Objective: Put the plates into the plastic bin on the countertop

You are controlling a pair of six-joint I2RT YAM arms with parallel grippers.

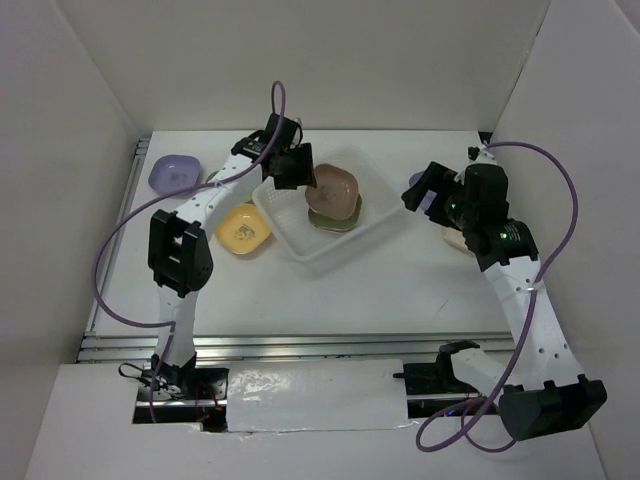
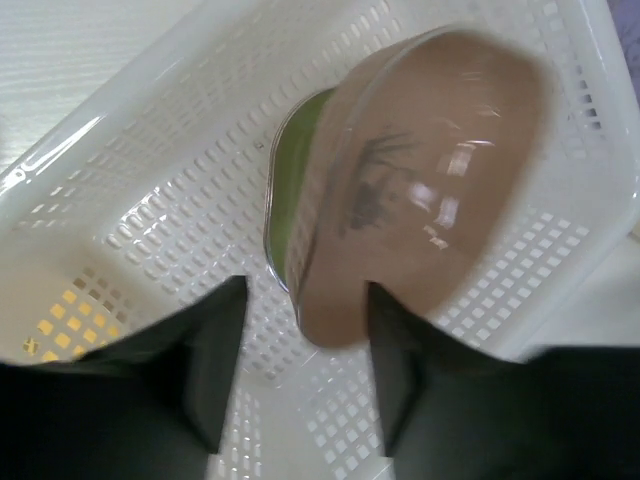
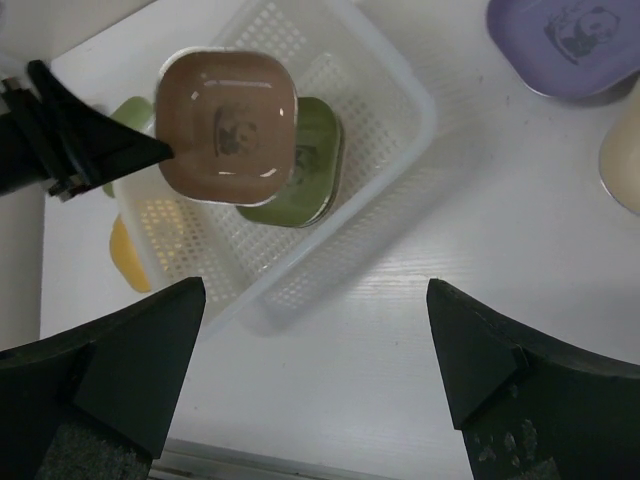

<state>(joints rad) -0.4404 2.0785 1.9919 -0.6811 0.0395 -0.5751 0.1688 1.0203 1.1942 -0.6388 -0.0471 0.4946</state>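
The white countertop (image 1: 400,290) carries the plastic bin (image 1: 340,250), a yellow plate (image 1: 243,229) beside it and a purple plate (image 1: 173,172).

No readable text, brand, number anywhere. Only marks: small dark panda-like print at centre of brown plate (image 3: 227,125), same on purple and yellow plates. Green plate (image 3: 312,175) print too faint.

Setting: you are in a robot lab test cell.
Walls: plain white panels (image 1: 330,60) box your tabletop (image 1: 400,290) on three sides.
Mounting: left arm (image 1: 180,250) and right arm (image 1: 525,300) stand at a metal rail (image 1: 300,345).
Cabling: purple cables (image 1: 99,275) loop loose.
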